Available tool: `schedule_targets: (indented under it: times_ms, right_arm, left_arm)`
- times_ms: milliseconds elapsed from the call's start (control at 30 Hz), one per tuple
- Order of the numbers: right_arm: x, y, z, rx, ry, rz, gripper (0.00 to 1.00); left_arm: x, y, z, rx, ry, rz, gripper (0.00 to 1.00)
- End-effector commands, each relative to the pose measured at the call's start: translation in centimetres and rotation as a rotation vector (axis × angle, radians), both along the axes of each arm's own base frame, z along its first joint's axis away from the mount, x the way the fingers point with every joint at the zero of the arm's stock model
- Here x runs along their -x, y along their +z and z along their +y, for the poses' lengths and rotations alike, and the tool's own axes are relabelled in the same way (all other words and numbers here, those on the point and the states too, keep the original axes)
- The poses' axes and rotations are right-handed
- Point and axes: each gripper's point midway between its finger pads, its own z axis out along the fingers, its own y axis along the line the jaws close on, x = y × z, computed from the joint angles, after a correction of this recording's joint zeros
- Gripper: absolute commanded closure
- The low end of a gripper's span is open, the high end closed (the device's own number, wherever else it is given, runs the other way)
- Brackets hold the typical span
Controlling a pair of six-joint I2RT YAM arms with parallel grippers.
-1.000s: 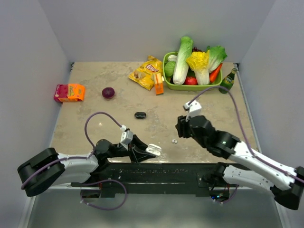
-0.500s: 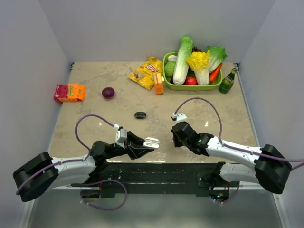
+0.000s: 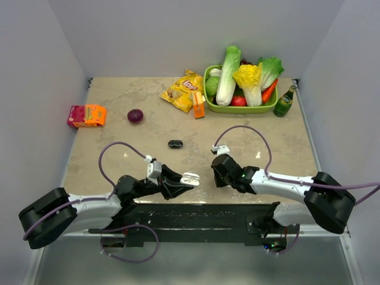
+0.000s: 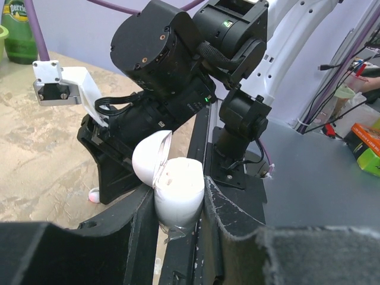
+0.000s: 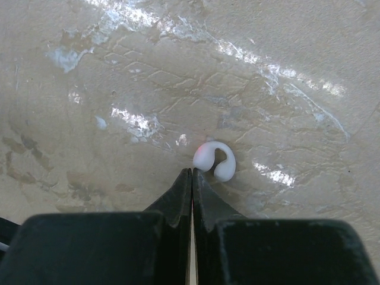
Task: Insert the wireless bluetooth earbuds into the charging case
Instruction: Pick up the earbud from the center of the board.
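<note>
My left gripper (image 3: 186, 180) is shut on a white charging case (image 4: 177, 195) with its lid hinged open; the case also shows in the top view (image 3: 190, 177). A white clip-shaped earbud (image 5: 215, 162) lies on the table just beyond my right gripper (image 5: 192, 171), whose jaws are shut together and empty, tips almost touching the bud. In the top view my right gripper (image 3: 217, 176) is low over the table and hides that bud. The bud peeks out in the left wrist view (image 4: 93, 194). A black case (image 3: 175, 143) lies mid-table. No black earbuds show.
A green basket (image 3: 209, 95) of vegetables stands at the back right, with a green bottle (image 3: 285, 101) beside it. A yellow chip bag (image 3: 183, 91), an orange carton (image 3: 198, 105), a purple onion (image 3: 135, 116) and a pink-orange box (image 3: 86, 115) lie across the back.
My right arm has swung down and left, lowering its gripper onto the table at the white earbud. My left gripper has carried the open case slightly up and left, then held.
</note>
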Motion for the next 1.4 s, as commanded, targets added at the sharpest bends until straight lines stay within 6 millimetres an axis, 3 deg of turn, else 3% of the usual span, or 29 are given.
schedule_targets:
  times_ms: [0,367,567,800,933,1167,1367]
  right_arm:
    - [-1.0,0.5,0.7,-0.016,-0.035,-0.012,1.00]
    - [-2.1,0.2,0.8,0.029,-0.062,-0.024,1.00]
    - [-2.2,1.5,2.0,-0.036,-0.024,-0.038,1.00]
    - [-1.7,5.5,2.9,-0.146,0.040,-0.097,0.77]
    - [-2.3,6.1,1.3,-0.100,-0.018,-0.133,0.69]
    - [-3.6,4.6,-2.5,-0.108,-0.263,-0.128,0.59]
    - [-3.6,2.6,-2.9,-0.050,-0.237,-0.053,0.58]
  left_arm:
    - [1.1,-1.1,1.4,0.015,0.001,-0.041,1.00]
    - [1.0,-1.3,1.4,0.009,0.003,-0.039,1.00]
    - [1.0,-1.4,1.4,0.005,0.007,-0.040,1.00]
    - [1.1,-1.5,1.4,0.003,-0.002,-0.043,1.00]
    - [1.2,-1.5,1.3,0.006,-0.011,-0.039,1.00]
    - [1.2,-1.4,1.3,0.010,-0.008,-0.036,1.00]
    - [1.2,-1.6,1.3,0.005,-0.010,-0.035,1.00]
